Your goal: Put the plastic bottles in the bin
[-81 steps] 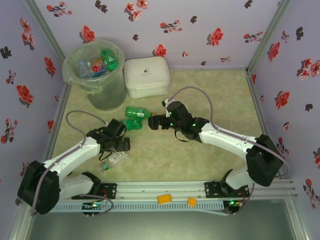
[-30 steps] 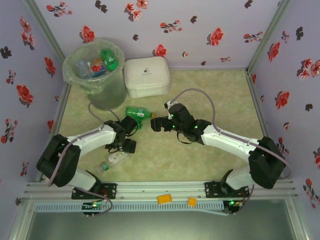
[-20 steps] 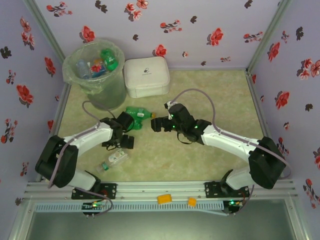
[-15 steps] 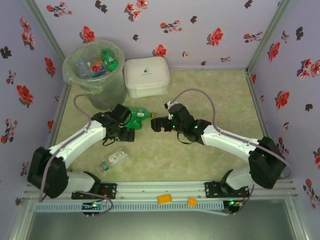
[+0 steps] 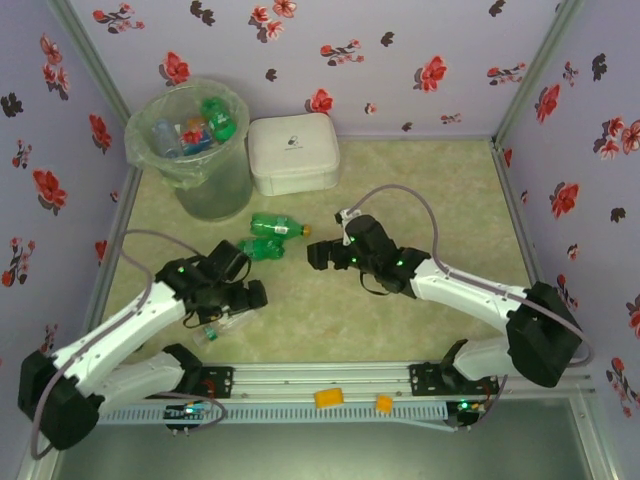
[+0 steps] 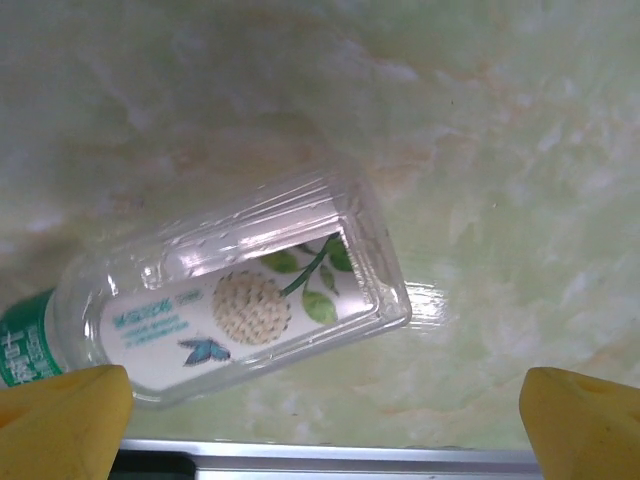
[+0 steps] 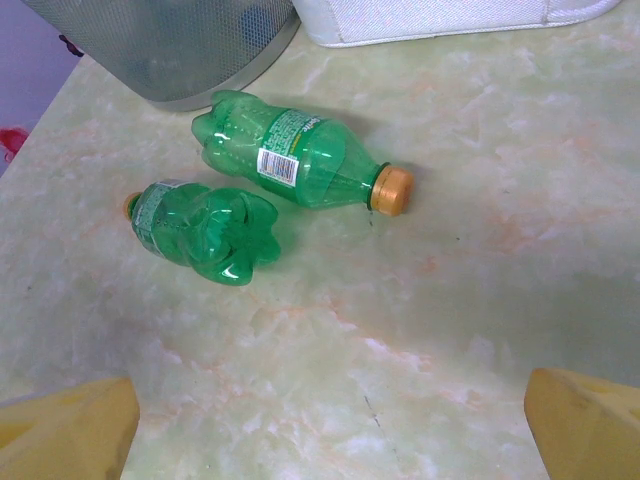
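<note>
Red-flowered lilac walls (image 5: 400, 40) enclose a green marbled bench (image 5: 430, 190). Left pincer (image 6: 320, 420) gapes over a clear plastic bottle (image 6: 240, 300); right pincer (image 7: 330, 425) gapes toward an orange-capped green plastic bottle (image 7: 300, 165).

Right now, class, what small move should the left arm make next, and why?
Probably lower the open left fingers around the clear bottle: it lies on its side on the table, framed between them in the left wrist view, with nothing held.
</note>
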Available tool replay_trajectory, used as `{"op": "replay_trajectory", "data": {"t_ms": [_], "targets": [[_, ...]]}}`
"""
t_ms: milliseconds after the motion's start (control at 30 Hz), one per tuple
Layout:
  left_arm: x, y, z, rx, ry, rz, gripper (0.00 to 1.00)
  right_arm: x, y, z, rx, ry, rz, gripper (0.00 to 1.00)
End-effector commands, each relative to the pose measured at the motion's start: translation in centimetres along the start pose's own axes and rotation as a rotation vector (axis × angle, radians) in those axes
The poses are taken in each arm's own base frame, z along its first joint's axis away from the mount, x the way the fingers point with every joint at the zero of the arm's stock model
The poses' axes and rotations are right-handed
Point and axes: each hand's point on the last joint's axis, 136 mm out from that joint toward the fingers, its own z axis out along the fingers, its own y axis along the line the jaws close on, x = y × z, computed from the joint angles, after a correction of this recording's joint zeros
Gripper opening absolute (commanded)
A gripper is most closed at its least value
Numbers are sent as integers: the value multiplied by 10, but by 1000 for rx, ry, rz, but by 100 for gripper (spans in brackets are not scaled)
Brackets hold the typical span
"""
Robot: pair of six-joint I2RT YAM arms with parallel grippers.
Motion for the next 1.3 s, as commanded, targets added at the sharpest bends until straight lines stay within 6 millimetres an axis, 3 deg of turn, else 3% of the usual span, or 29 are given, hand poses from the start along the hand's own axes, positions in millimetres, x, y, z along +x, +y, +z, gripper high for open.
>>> {"op": "replay_trajectory", "data": {"t_ms": [0,167,333,633,900,1067,1267], "targets": [[8,15,-1,-10,-38,-316,100,-6,-1,-7,-11,-34,0,100],[31,35,11,-40,-24,-499,100,-5,-2,-12,-17,-54,7,100],[25,48,18,-64,-99,-599,100,-5,-4,-18,-12,-72,9,100],[-20,47,47,86,-326,-821,100,-5,-15,-29,29,-102,8,100],[-66,45,51,95,-447,-784,100,-4,-13,-20,24,-81,8,100],[-89,28,44,94,-406,-589,100,-4,-11,-15,18,-72,7,100],[-97,52,9,-31,-414,-569,100,-3,-13,-14,27,-72,1,100]]}}
